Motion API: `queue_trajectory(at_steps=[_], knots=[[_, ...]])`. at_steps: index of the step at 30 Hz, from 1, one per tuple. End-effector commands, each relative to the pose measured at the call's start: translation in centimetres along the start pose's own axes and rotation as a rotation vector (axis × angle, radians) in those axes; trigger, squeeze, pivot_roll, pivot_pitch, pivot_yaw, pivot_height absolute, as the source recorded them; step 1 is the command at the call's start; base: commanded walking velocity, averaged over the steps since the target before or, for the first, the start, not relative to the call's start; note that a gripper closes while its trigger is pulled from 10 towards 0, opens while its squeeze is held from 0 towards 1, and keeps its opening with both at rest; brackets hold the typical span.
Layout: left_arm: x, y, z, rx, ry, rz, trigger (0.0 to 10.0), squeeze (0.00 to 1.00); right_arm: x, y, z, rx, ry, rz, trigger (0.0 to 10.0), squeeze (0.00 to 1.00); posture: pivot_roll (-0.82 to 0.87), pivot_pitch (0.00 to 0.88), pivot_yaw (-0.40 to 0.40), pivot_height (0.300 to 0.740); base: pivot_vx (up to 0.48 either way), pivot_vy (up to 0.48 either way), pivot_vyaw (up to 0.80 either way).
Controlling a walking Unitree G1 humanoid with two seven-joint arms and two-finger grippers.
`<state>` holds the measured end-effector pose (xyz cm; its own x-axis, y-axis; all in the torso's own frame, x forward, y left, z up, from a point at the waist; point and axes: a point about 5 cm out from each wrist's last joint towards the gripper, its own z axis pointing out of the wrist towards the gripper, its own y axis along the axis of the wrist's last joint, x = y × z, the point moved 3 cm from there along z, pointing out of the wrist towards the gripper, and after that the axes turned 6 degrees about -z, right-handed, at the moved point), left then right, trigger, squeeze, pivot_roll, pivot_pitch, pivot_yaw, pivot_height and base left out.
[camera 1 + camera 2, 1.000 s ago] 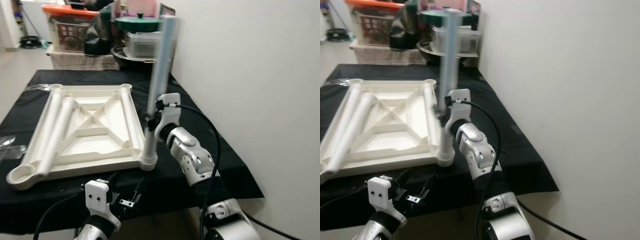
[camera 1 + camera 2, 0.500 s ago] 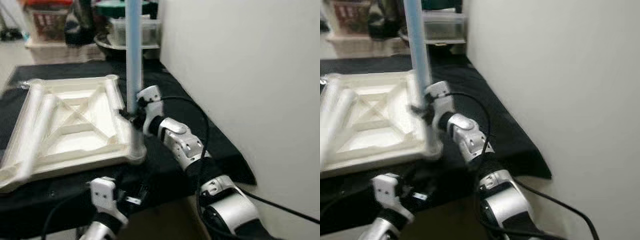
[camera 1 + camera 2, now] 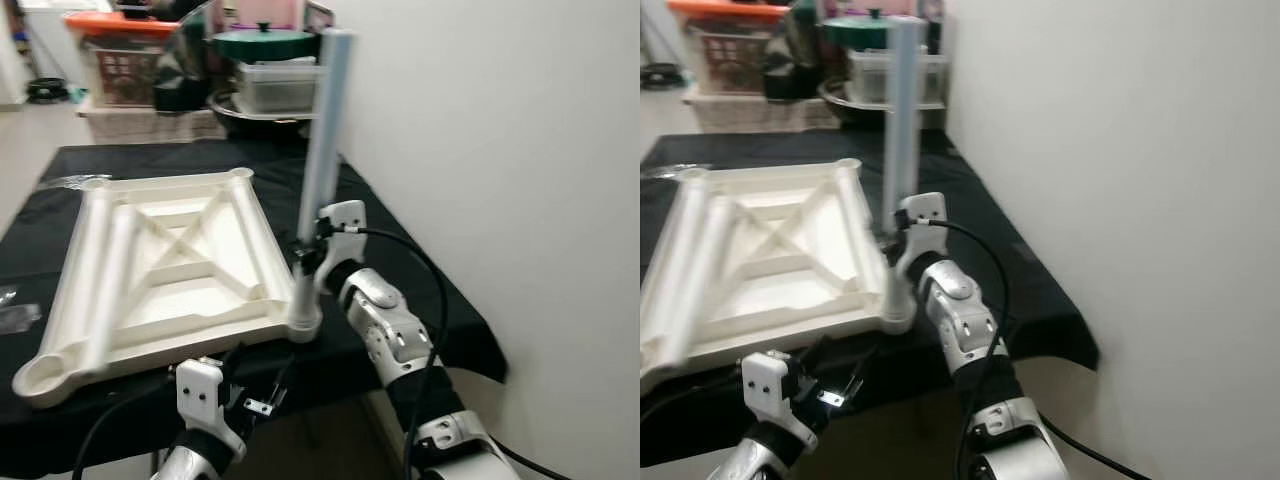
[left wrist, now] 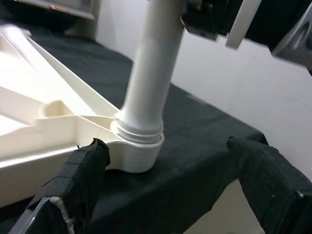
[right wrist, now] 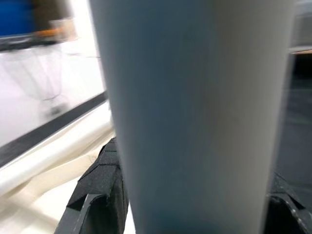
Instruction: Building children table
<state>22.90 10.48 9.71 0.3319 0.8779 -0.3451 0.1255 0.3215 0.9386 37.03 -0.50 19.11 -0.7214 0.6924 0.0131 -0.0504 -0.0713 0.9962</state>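
On a black-draped table point(image 3: 400, 230), an upright pale-blue table leg point(image 3: 322, 150) is pinched by the right gripper point(image 3: 305, 250) in the corner socket of the upturned white tabletop point(image 3: 170, 270), while the left gripper point(image 4: 170, 190) is held spread just below.

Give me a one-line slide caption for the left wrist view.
Open left gripper looks up at the table leg seated in the tabletop's corner socket on black cloth.

Table leg point(image 3: 322, 150) tilted slightly again in corner socket point(image 3: 304, 322) after standing vertical; camera shifted.
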Motion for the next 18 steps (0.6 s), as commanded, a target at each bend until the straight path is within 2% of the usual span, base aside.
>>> queue_trajectory(at_steps=[1, 2, 3, 5, 6, 7, 9, 10, 11, 12, 13, 14, 15, 16, 17, 18], knots=[[0.2, -0.6, -0.2, 0.023, 0.011, -0.017, 10.0, 0.0, 1.2, 0.1, 0.5, 0.014, 0.108, 0.006, 10.0, 0.0, 0.05, 0.0, -0.067, 0.74, 0.0, 0.0, 0.0], [0.2, -0.6, -0.2, 0.022, 0.014, -0.018, 10.0, 0.0, 1.5, 0.7, 0.5, 0.007, 0.191, -0.023, 10.0, 0.0, 0.05, 0.0, -0.068, 0.74, 0.0, 0.0, 0.0], [0.2, -0.6, -0.2, 0.022, 0.014, -0.018, 10.0, 0.0, 1.5, 0.7, 0.5, 0.007, 0.191, -0.023, 10.0, 0.0, 0.05, 0.0, -0.068, 0.74, 0.0, 0.0, 0.0], [0.2, -0.6, -0.2, 0.021, 0.016, -0.017, 10.0, 0.0, 3.2, 1.4, -1.4, 0.009, 0.526, -0.221, 10.0, 0.0, 0.07, 0.0, -0.078, 0.74, 0.0, 0.0, 0.0], [0.2, -0.6, -0.2, 0.021, 0.016, -0.017, 10.0, 0.0, 3.2, 1.4, -1.4, 0.009, 0.526, -0.221, 10.0, 0.0, 0.07, 0.0, -0.078, 0.74, 0.0, 0.0, 0.0], [0.2, -0.6, -0.2, 0.021, 0.016, -0.015, 10.0, 0.0, 3.7, 1.1, -1.7, 0.02, 0.581, -0.233, 8.0, 0.0, 0.09, 0.0, -0.086, 0.74, 0.0, 0.0, 0.0], [0.3, -0.6, -0.3, 0.021, 0.017, -0.014, 10.0, 0.0, 3.9, 0.9, -1.8, 0.024, 0.606, -0.228, 8.0, 0.0, 0.09, 0.0, -0.086, 0.74, 0.0, 0.0, 0.0], [0.3, -0.5, -0.3, 0.021, 0.017, -0.012, 10.0, 0.0, 4.1, 0.4, -1.7, 0.043, 0.601, -0.201, 1.3, 0.0, 0.11, 0.0, -0.094, 0.74, 0.0, 0.0, 0.0], [0.3, -0.5, -0.4, 0.021, 0.019, -0.008, 10.0, 0.0, 3.7, -0.6, -0.9, 0.089, 0.509, -0.185, 0.0, 0.0, 0.12, 0.0, -0.102, 0.74, 0.0, 0.0, 0.0], [0.3, -0.5, -0.4, 0.021, 0.019, -0.008, 10.0, 0.0, 3.7, -0.6, -0.9, 0.089, 0.509, -0.185, 0.0, 0.0, 0.12, 0.0, -0.102, 0.74, 0.0, 0.0, 0.0], [0.3, -0.5, -0.4, 0.02, 0.02, -0.004, 10.0, 0.0, 3.1, -1.5, -0.2, 0.13, 0.419, -0.176, 0.0, 0.0, 0.13, 0.0, -0.106, 0.74, 0.0, 0.0, 0.0], [0.3, -0.5, -0.5, 0.019, 0.025, -0.002, 10.0, 0.0, 1.3, -2.4, 0.8, 0.19, 0.198, -0.132, 0.0, 0.0, 0.13, 0.0, -0.106, 0.74, 0.0, 0.0, 0.0], [0.3, -0.4, -0.5, 0.018, 0.03, -0.002, 10.0, 0.0, -1.3, -3.3, 1.0, 0.236, -0.065, -0.086, 0.0, 0.0, 0.14, 0.0, -0.112, 0.74, 0.0, 0.0, 0.0], [0.3, -0.4, -0.5, 0.018, 0.03, -0.002, 10.0, 0.0, -1.3, -3.3, 1.0, 0.236, -0.065, -0.086, 0.0, 0.0, 0.14, 0.0, -0.112, 0.74, 0.0, 0.0, 0.0], [0.3, -0.4, -0.5, 0.017, 0.033, -0.003, 10.0, 0.0, -3.7, -4.2, 0.3, 0.268, -0.303, -0.014, 0.0, 0.0, 0.14, 0.0, -0.115, 0.74, 0.0, 0.0, 0.0], [0.3, -0.4, -0.6, 0.016, 0.035, -0.004, 10.0, 0.0, -5.3, -5.0, -0.7, 0.295, -0.48, 0.039, 0.0, 0.0, 0.14, 0.0, -0.115, 0.74, 0.0, 0.0, 0.0]])
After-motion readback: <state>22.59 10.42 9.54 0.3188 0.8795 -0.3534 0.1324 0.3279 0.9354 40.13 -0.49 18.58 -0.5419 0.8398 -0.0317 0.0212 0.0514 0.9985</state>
